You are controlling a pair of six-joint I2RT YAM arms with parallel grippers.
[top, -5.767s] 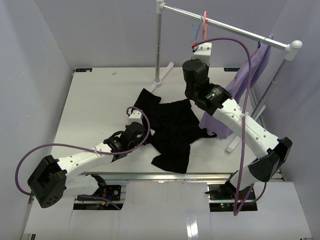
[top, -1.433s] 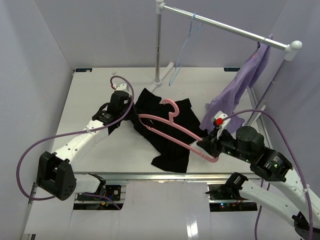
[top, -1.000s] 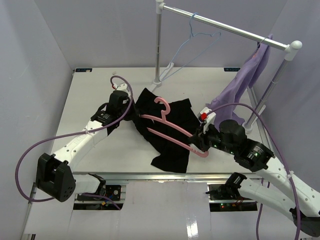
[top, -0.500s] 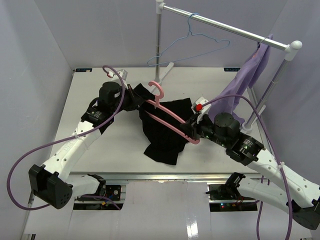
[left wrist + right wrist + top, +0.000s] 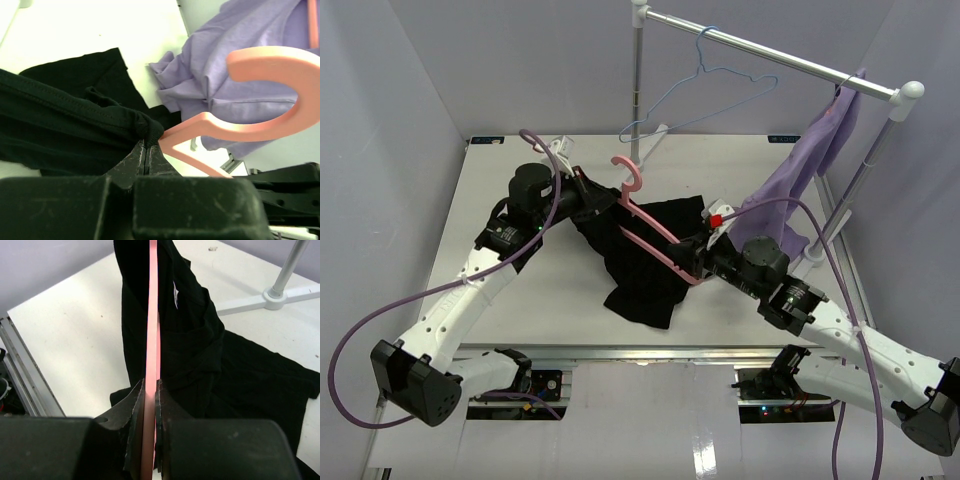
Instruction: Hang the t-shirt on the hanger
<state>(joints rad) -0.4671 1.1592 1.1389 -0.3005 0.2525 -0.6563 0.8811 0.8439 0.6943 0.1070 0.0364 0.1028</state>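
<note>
White table point(image 5: 570, 320); left end effector point(image 5: 148, 150) pinches t-shirt point(image 5: 200, 350), right end effector point(image 5: 150, 386) clamps hanger point(image 5: 270, 55).

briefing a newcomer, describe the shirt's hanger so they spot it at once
On the white table with the clothes rail lies a bunched black t-shirt. The hanger slants across it, one end pinched in the fingers of the right gripper. It is thick pink plastic, unlike the thin light-blue wire hanger hooked on the rail.
</note>
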